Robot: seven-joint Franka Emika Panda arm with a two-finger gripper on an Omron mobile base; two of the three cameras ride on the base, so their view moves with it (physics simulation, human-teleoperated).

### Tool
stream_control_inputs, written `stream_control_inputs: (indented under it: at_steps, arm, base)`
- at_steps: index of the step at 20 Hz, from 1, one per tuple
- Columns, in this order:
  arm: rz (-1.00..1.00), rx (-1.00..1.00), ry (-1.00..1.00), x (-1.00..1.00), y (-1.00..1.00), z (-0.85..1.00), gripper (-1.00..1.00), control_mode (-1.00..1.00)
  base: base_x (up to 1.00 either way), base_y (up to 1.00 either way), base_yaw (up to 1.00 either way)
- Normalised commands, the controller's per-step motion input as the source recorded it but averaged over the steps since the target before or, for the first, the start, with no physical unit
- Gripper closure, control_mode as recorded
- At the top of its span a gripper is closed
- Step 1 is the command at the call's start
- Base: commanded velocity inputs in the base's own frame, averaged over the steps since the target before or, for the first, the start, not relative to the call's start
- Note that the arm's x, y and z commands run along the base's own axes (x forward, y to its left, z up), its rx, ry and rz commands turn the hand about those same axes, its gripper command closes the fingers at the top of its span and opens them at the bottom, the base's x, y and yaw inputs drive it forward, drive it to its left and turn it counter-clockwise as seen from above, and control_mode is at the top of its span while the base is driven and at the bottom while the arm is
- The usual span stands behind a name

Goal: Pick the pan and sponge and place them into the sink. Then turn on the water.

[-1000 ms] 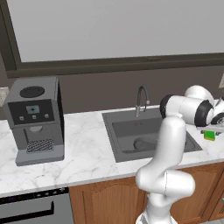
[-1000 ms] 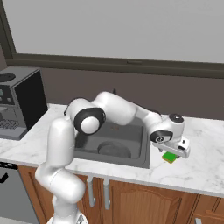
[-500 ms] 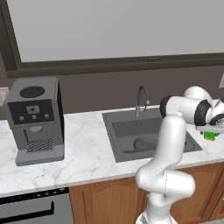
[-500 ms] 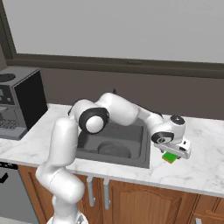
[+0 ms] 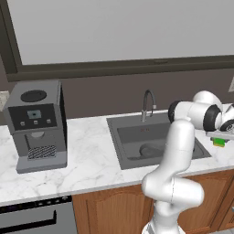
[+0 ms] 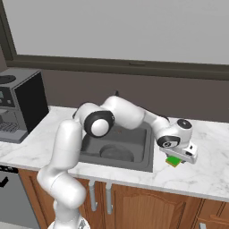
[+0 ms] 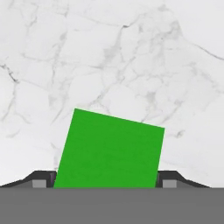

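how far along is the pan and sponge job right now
Done: the pan already lies in the sink. In hand: the pincer is down over the green sponge on the counter right of the sink, fingers either side, not lifted. Left: drop the sponge in the sink and turn on the faucet; no water runs.

Nothing readable anywhere right now: the coffee machine at about nine o'clock on the counter carries a small lit display, but whatever it shows is too small to read.
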Motion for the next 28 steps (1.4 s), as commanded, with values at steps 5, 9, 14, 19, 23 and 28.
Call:
stream_control_inputs:
  at_steps: [5, 9, 14, 19, 23, 28]
  arm:
    - [0.0, 0.02, 0.0, 0.09, 0.0, -0.17, 1.0, -1.0]
    - [0.0, 0.02, 0.0, 0.07, 0.0, -0.17, 1.0, -1.0]
    - [0.0, 0.01, 0.0, 0.03, -0.01, -0.14, 1.0, -1.0]
    - [0.0, 0.06, 0.01, -0.01, 0.01, 0.06, 1.0, -1.0]
    - [-0.02, 0.02, 0.0, -0.05, 0.14, 0.29, 1.0, -1.0]
    - [-0.03, 0.0, 0.0, -0.03, 0.24, 0.42, 1.0, -1.0]
  base:
    - [0.0, 0.0, 0.0]
    - [0.0, 0.0, 0.0]
    - [0.0, 0.0, 0.0]
    - [0.0, 0.0, 0.0]
    - [0.0, 0.0, 0.0]
    - [0.0, 0.0, 0.0]
